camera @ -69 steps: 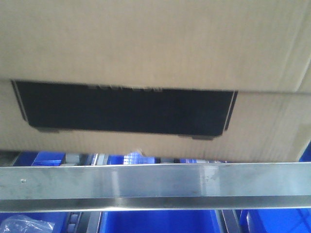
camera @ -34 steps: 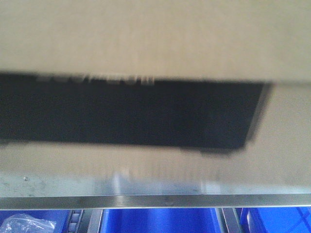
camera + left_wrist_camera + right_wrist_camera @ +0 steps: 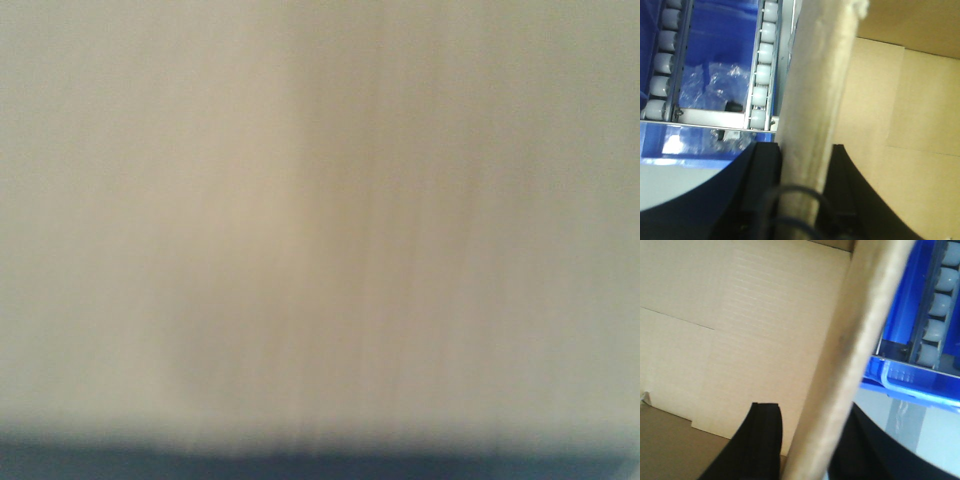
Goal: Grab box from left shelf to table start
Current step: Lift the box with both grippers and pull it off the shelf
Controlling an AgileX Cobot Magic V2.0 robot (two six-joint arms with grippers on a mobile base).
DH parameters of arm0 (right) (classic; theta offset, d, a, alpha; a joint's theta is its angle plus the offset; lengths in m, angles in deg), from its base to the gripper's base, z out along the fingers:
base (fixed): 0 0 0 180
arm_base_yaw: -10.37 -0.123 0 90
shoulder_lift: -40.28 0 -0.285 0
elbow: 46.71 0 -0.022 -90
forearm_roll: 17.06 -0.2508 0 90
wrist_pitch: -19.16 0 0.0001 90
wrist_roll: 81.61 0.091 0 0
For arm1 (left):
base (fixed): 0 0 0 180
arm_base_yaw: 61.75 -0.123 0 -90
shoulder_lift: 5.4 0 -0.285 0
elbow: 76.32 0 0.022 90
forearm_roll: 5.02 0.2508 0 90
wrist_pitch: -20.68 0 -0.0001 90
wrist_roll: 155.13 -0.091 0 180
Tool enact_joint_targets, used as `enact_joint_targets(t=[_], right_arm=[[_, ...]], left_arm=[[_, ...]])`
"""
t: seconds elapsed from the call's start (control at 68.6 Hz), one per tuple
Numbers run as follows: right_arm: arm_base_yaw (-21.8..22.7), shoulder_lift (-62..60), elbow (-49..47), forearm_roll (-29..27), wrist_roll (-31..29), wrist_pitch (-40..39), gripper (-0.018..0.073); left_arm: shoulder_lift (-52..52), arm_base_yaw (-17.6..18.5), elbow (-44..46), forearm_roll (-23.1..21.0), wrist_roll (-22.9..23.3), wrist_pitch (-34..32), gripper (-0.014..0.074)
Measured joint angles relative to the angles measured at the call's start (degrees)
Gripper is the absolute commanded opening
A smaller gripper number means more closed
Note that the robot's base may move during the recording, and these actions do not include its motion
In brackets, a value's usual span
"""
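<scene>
The box (image 3: 320, 200) fills the front view as blurred tan cardboard, with only a dark strip along the bottom edge. My left gripper (image 3: 802, 150) is shut on the box's left wall (image 3: 815, 90), one black finger outside and one inside the open box. My right gripper (image 3: 812, 412) is shut on the right wall (image 3: 855, 340) in the same way. The box's bare cardboard inside (image 3: 905, 125) shows in both wrist views. Of the left shelf, a silver crossbar (image 3: 710, 117) and white roller tracks (image 3: 762, 60) show beside the box.
Blue plastic bins (image 3: 725, 35) sit beneath the rollers to the left of the box, one holding a clear plastic bag (image 3: 715, 85). Another blue bin rim (image 3: 910, 385) and rollers (image 3: 935, 330) lie just right of the box. A pale surface (image 3: 920, 435) shows below them.
The box has come much closer to the front camera. Its black panel slid down the view to a strip at the bottom, and the silver shelf rail and blue bins are now covered.
</scene>
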Motion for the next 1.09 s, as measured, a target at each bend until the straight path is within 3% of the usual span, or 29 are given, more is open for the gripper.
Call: enact_joint_targets(t=[0.656, 1.094], right_arm=[[0.0, -24.3, 0.1, -2.9, 0.9, -4.8, 0.0062], [0.0, -27.0, 0.1, -3.6, 1.4, -6.8, 0.0062]], left_arm=[[18.4, 0.0, -0.3, -3.7, 0.1, -7.0, -0.0092], [20.1, 0.0, -0.3, -4.4, -2.0, -8.5, -0.0092]])
